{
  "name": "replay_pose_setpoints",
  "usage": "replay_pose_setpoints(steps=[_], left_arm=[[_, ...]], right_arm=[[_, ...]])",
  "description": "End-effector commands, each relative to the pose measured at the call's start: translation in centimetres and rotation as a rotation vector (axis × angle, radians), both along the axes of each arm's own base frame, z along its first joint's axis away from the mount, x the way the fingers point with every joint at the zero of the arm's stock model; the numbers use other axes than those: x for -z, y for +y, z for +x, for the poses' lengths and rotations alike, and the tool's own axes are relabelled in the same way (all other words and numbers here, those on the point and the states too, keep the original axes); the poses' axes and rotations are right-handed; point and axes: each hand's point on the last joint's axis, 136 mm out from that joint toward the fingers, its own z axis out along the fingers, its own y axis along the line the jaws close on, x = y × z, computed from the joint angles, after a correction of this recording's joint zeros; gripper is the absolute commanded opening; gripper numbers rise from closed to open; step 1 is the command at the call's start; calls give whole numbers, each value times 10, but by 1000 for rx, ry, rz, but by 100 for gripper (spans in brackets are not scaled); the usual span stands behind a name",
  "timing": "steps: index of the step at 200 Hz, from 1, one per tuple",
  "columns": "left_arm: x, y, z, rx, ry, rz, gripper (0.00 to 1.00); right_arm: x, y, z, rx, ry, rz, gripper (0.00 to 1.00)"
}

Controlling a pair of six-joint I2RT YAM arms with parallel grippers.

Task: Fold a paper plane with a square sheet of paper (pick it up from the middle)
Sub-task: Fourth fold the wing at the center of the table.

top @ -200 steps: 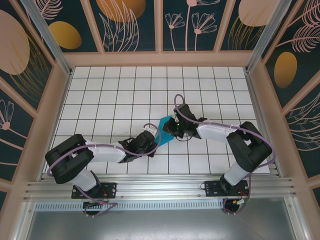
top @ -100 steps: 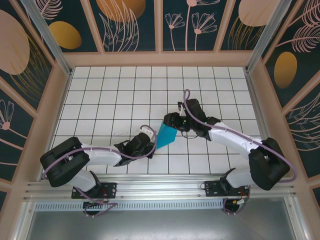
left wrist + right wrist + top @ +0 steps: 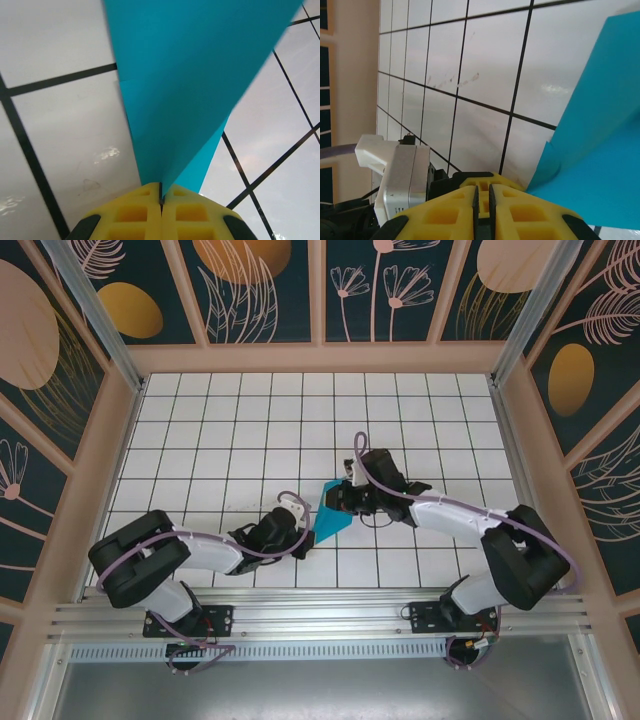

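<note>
Top external view: folded teal paper [image 3: 333, 510] lies just 6 o'clock of table [image 3: 250, 420] centre. Left gripper [image 3: 161, 199], at its 7 o'clock, is clamped tight on a corner. Right gripper [image 3: 482, 196], at 1 o'clock, is nearly closed and empty, with the paper just beside it.

Your white tiled tabletop [image 3: 220, 430] has black grid lines, plus some faint scuff marks [image 3: 452, 80] just ahead of your right gripper [image 3: 482, 189].

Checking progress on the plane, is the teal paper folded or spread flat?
Folded. The teal paper shows overlapping layers tapering to a point pinched in the left gripper; from above it looks pointed, not square.
</note>
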Motion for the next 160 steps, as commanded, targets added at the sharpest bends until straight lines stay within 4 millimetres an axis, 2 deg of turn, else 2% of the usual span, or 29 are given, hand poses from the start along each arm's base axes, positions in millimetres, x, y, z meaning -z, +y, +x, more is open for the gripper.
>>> replay_pose_setpoints(steps=[1, 21, 69, 83, 94, 117, 140, 160], left_arm=[[4, -5, -3, 5, 43, -27, 4], [7, -5, -4, -4, 62, -33, 4], [14, -6, -7, -11, 104, -43, 4], [15, -6, -8, -9, 107, -44, 5], [15, -5, -8, -8, 106, -38, 5], [14, -4, -7, 1, 87, -22, 6], [13, -6, -5, 13, 81, -5, 7], [13, -8, -5, 20, 84, 3, 7]], right_arm=[[2, 13, -1, -47, -13, 26, 16], [10, 13, 3, -27, -6, 4, 14], [15, 16, 5, -45, 4, -10, 14], [9, 13, 6, -34, -13, -16, 15], [-4, 9, 8, -20, -51, -10, 17], [-24, -6, 14, 6, -102, -21, 26], [-19, -20, 16, 29, -81, -41, 29], [-16, -11, -1, -35, -47, 9, 28]])
